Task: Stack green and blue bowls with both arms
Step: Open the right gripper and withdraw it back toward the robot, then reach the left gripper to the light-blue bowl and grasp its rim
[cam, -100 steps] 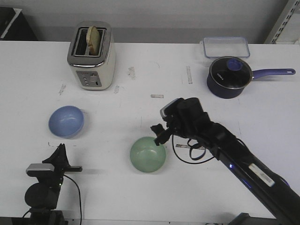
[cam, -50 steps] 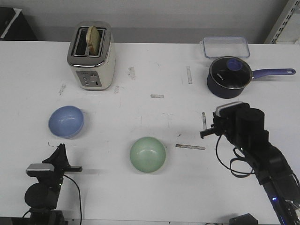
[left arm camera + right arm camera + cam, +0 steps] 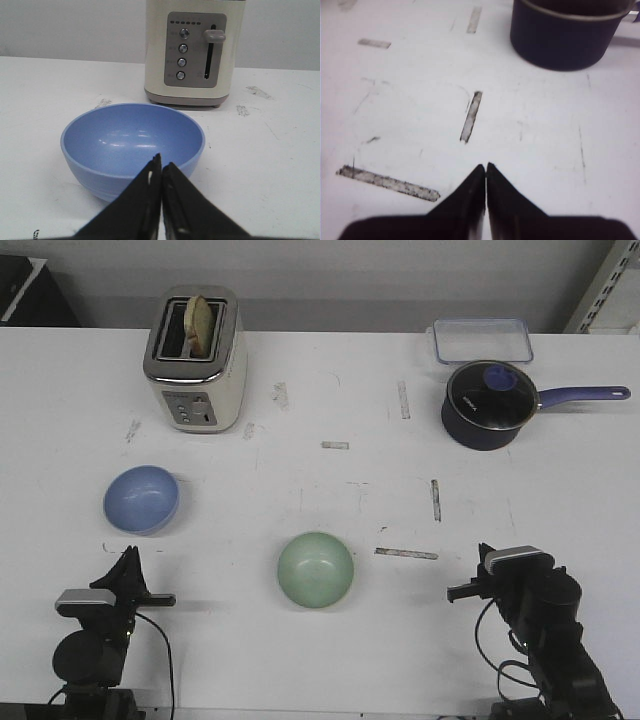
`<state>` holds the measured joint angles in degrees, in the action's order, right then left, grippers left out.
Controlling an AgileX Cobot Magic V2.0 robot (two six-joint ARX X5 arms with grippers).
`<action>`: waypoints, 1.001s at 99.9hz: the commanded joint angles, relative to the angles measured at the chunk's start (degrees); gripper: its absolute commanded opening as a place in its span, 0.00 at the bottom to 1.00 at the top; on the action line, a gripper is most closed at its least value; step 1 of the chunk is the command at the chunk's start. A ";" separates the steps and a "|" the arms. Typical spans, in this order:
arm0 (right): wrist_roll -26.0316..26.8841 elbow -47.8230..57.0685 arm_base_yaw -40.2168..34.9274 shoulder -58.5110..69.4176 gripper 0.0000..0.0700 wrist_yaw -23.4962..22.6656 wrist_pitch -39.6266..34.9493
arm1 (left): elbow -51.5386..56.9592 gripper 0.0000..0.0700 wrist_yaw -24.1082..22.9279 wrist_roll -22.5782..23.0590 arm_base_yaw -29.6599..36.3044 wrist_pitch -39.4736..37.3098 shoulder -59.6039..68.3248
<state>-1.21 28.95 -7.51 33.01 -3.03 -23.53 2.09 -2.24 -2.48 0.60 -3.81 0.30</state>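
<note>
The periwinkle blue bowl [image 3: 141, 498] sits upright and empty on the left of the white table. It also shows in the left wrist view [image 3: 132, 142], just beyond my left gripper [image 3: 161, 163], which is shut and empty. In the front view the left gripper [image 3: 128, 558] is low at the front left, just in front of the blue bowl. The mint green bowl [image 3: 315, 568] sits upright at the front centre. My right gripper [image 3: 485, 562] is at the front right, well to the right of the green bowl. It is shut and empty [image 3: 485, 167] over bare table.
A cream toaster [image 3: 195, 360] with bread in it stands at the back left, behind the blue bowl [image 3: 192, 50]. A dark navy lidded saucepan [image 3: 487, 403] and a clear box [image 3: 482, 340] are at the back right. Tape marks [image 3: 406, 553] lie between the green bowl and the right gripper.
My right arm has pulled back from the green bowl's right rim to the front right of the table. The green bowl stays in place. The left arm has not moved.
</note>
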 commanded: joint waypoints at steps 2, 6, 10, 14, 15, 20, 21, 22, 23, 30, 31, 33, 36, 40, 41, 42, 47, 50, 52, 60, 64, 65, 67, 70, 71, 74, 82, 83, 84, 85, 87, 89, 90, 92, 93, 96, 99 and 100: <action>0.31 0.61 -0.13 -0.61 0.00 -0.17 1.49 | 2.38 0.00 -0.15 -0.24 -0.04 -1.01 -0.09; 0.31 0.61 -0.13 -0.81 0.00 -0.17 2.12 | 4.24 0.00 -0.17 -0.22 -0.04 -0.96 0.09; 0.31 0.61 -0.13 -0.81 0.00 -0.17 2.78 | 6.47 0.00 -0.17 -0.22 -0.04 -0.85 0.55; 0.31 0.61 -0.13 -0.79 0.00 -0.17 3.32 | 9.09 0.00 -0.24 -0.11 -0.07 -0.42 1.46; 0.31 0.61 -0.13 -0.76 0.00 -0.17 3.45 | 9.84 0.00 -0.35 -0.11 -0.07 -0.26 1.77; 0.33 0.61 -0.13 -0.70 0.00 -0.17 3.89 | 13.90 0.00 -0.50 -0.11 -0.07 1.20 3.78; 0.33 0.61 -0.13 -0.70 0.00 -0.17 3.96 | 14.32 0.00 -0.50 -0.11 -0.07 1.40 4.00; 0.33 0.61 -0.13 -0.68 0.00 -0.20 4.04 | 15.67 0.00 -0.52 -0.11 -0.07 2.10 4.76; 0.33 0.61 -0.13 -0.68 0.00 -0.17 4.07 | 16.61 0.00 -0.52 -0.11 -0.07 2.56 5.33; 0.33 0.61 -0.13 -0.63 0.00 -0.17 4.24 | 23.80 0.01 -0.52 0.07 -0.07 6.56 10.23; 0.31 0.61 -0.13 -0.63 0.00 -0.17 4.26 | 24.92 0.01 -0.52 0.15 -0.07 7.30 11.02; 0.33 0.61 -0.13 -0.66 0.00 -0.20 4.24 | 27.19 0.02 -0.52 0.26 -0.07 8.85 12.66; 0.33 0.61 -0.13 -0.68 0.00 -0.17 4.24 | 30.53 0.06 -0.52 0.33 -0.07 11.15 15.10; 0.33 0.61 -0.13 -0.68 0.00 -0.20 4.20 | 34.84 0.14 -0.61 0.39 -0.17 13.79 18.51; 0.33 0.61 -0.13 -0.68 0.00 -0.20 4.20 | 35.89 0.16 -0.66 0.46 -0.20 14.40 19.43; 0.33 0.61 -0.13 -0.68 0.00 -0.20 4.20 | 36.87 0.19 -0.70 0.55 -0.24 14.93 20.33; 0.33 0.61 -0.13 -0.66 0.00 -0.20 4.17 | 41.59 0.32 -1.14 1.05 -0.28 17.51 24.74; 0.33 0.61 -0.13 -0.66 0.00 -0.20 4.17 | 44.22 0.38 -1.25 1.38 -0.28 18.99 27.28; 0.33 0.61 -0.13 -0.66 0.00 -0.20 4.20 | 45.88 0.42 -1.27 1.55 -0.28 19.91 28.98; 0.33 0.61 -0.13 -0.66 0.00 -0.39 4.20 | 51.95 0.45 -1.49 1.49 -0.35 24.04 35.58; 0.33 0.61 -0.13 -0.66 0.00 -0.61 4.17 | 54.73 0.47 -2.40 1.36 -0.48 26.64 38.86; 0.33 0.61 -0.13 -0.66 0.00 -0.63 4.17 | 55.39 0.47 -2.62 1.33 -0.57 27.30 39.71; 0.33 0.61 -0.13 -0.66 0.00 -0.68 4.17 | 56.65 0.47 -2.95 1.36 -0.76 28.72 41.42; 0.33 0.61 -0.13 -0.66 0.00 -0.66 4.15 | 58.36 0.47 -3.41 1.33 -1.22 30.93 44.02; 0.33 0.61 -0.13 -0.66 0.00 -0.66 4.15 | 58.88 0.47 -3.45 1.33 -1.44 31.63 44.87; 0.33 0.61 -0.13 -0.68 0.00 -0.68 4.07 | 60.30 0.47 -3.54 1.31 -2.19 33.70 47.47; 0.33 0.61 -0.13 -0.68 0.00 -0.66 3.82 | 62.66 0.48 -3.52 0.46 -5.22 37.66 54.12; 0.33 0.61 -0.13 -0.68 0.00 -0.66 3.82 | 62.79 0.48 -3.52 0.42 -5.66 37.94 54.90; 0.33 0.61 -0.13 -0.66 0.00 -0.66 3.80 | 62.88 0.48 -3.50 0.42 -6.12 38.18 55.67; 0.33 0.61 -0.13 -0.66 0.00 -0.66 3.80 | 62.93 0.48 -3.52 0.42 -6.56 38.34 56.41; 0.33 0.61 -0.13 -0.68 0.00 -0.66 3.80 | 62.95 0.48 -3.52 0.42 -7.45 38.51 57.86; 0.33 0.61 -0.13 -0.68 0.00 -0.66 3.80 | 62.95 0.48 -3.48 0.35 -8.26 38.71 59.30; 0.33 0.61 -0.13 -0.68 0.00 -0.66 3.80 | 62.95 0.48 -3.43 0.28 -8.63 38.80 60.04; 0.33 0.61 -0.13 -0.68 0.00 -0.66 3.80 | 62.95 0.48 -3.32 0.24 -9.35 38.88 61.46; 0.33 0.61 -0.13 -0.68 0.00 -0.66 3.80 | 62.95 0.48 -3.30 0.24 -9.70 38.88 62.14; 0.33 0.61 -0.13 -0.68 0.00 -0.66 3.80 | 62.95 0.48 -3.26 0.13 -10.64 38.86 64.22; 0.31 0.61 -0.13 -0.68 0.00 -0.66 3.80 | 62.95 0.48 -3.23 -0.13 -11.54 38.77 66.20; 0.31 0.61 -0.13 -0.68 0.00 -0.66 3.80 | 62.95 0.48 -3.21 -0.20 -11.82 38.69 66.88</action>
<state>-1.21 28.97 -7.51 32.01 -3.46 -20.25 64.27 -5.61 -2.13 -9.89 35.18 63.96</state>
